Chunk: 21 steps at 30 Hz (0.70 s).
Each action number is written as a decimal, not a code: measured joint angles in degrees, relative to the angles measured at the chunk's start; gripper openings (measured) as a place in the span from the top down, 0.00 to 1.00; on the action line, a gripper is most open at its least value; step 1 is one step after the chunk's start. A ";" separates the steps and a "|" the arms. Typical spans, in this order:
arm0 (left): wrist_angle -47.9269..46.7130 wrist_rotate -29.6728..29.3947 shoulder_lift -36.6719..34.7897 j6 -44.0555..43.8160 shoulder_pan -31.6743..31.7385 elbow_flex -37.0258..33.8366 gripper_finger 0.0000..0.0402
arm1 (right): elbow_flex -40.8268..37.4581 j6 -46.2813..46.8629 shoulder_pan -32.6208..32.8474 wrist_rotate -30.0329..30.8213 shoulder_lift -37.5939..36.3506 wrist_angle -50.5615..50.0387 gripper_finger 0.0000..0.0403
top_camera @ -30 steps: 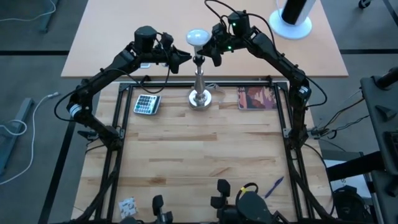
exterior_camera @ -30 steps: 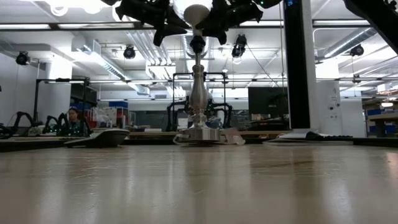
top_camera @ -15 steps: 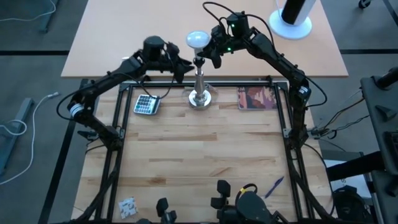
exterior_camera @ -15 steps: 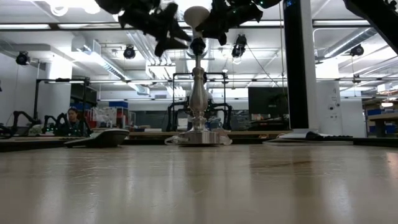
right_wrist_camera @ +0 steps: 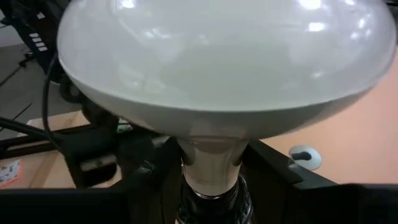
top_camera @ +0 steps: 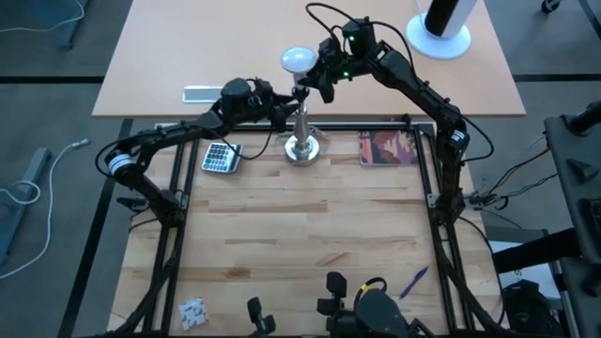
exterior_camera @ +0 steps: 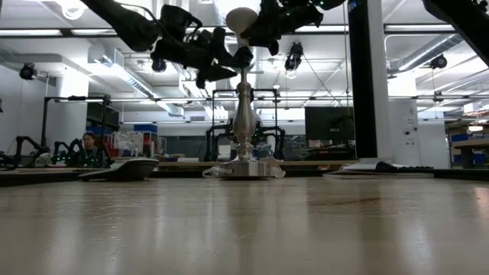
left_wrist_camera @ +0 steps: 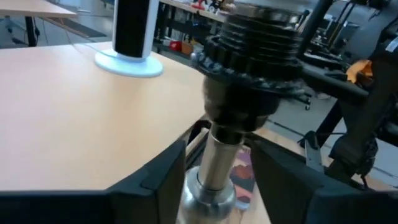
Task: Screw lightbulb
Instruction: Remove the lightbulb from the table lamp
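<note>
High view: right claw [top_camera: 317,77] clenched on the lightbulb [top_camera: 298,60], which sits atop the silver stand [top_camera: 300,127] on the table [top_camera: 300,244]; left claw [top_camera: 285,108] has swung in lower, now at the stand's stem below the socket. Low view: left claw [exterior_camera: 223,63] beside the black socket [exterior_camera: 243,56], lower than before; the bulb [exterior_camera: 241,17] stays on top. Left wrist view: fingers [left_wrist_camera: 158,180] spread, released, straddling the stem [left_wrist_camera: 219,158]; right wrist view: bulb [right_wrist_camera: 217,62] fills the frame, neck in socket.
</note>
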 joint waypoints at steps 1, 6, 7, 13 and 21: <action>0.16 0.04 0.08 -0.01 0.00 -0.05 0.58 | -0.04 -0.01 0.00 -0.06 0.00 0.02 0.66; 1.49 0.24 1.36 0.83 -0.13 1.33 0.67 | -0.23 0.46 -0.04 -0.14 0.00 0.21 0.66; 1.51 1.19 1.90 1.15 -0.11 1.81 0.68 | -0.32 0.59 -0.06 -0.12 0.04 0.36 0.66; 1.75 5.44 6.92 1.98 -0.11 5.71 0.68 | -0.50 1.05 0.02 -0.18 0.04 0.34 0.66; 0.00 6.57 10.45 5.75 0.01 9.91 0.84 | -0.53 1.61 -0.05 1.01 -0.07 1.06 0.66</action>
